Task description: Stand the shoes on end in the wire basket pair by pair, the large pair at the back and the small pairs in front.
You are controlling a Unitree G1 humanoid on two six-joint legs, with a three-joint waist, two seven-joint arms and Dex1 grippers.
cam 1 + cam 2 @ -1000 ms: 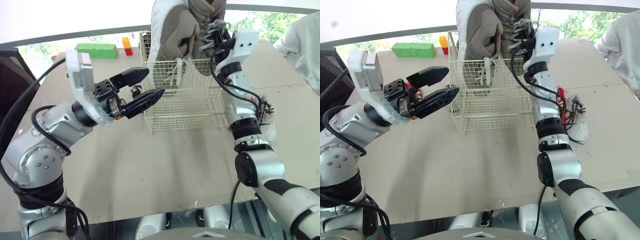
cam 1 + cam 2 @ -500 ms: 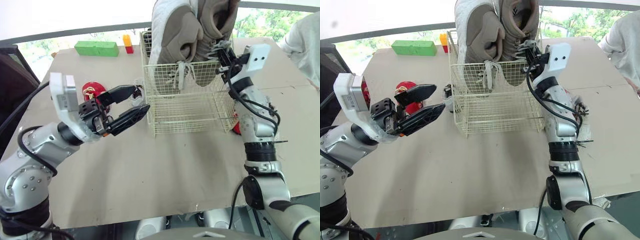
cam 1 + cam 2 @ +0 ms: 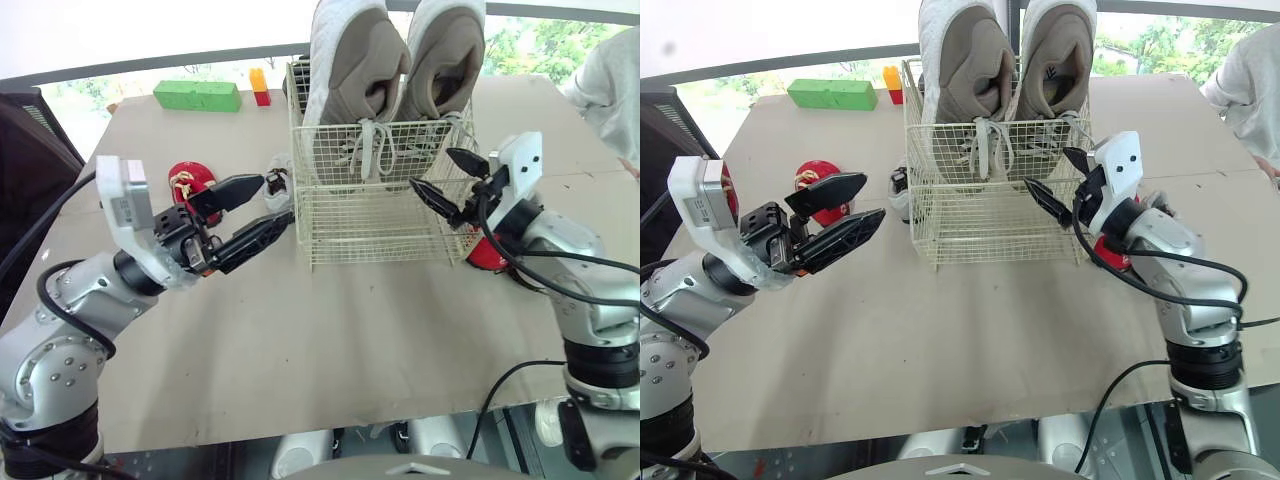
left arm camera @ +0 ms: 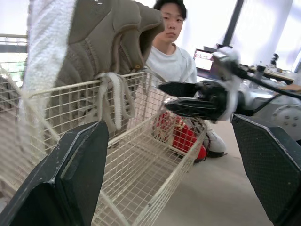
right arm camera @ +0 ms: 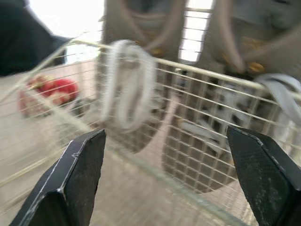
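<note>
On the table (image 3: 300, 330), seen from the head, the large shoes (image 3: 350, 70) stood on end in the wire basket (image 3: 370, 215), its front free for small pairs. The left claw (image 3: 277, 197) and right claw (image 3: 430, 168) flanked it, both open and empty. From the left wrist, a red shoe (image 4: 186, 141) lay outside the basket. From the right wrist, a second red shoe (image 5: 47, 89) waited beyond the mesh.

1. The big tan pair (image 3: 345, 75) is standing on end, side by side in the cream wire basket (image 3: 380, 215), with the laces hanging over its near rim.
2. One small red shoe (image 3: 186, 181) is lying left of the basket, and another red shoe (image 3: 487, 252) is sitting just right of it.
</note>
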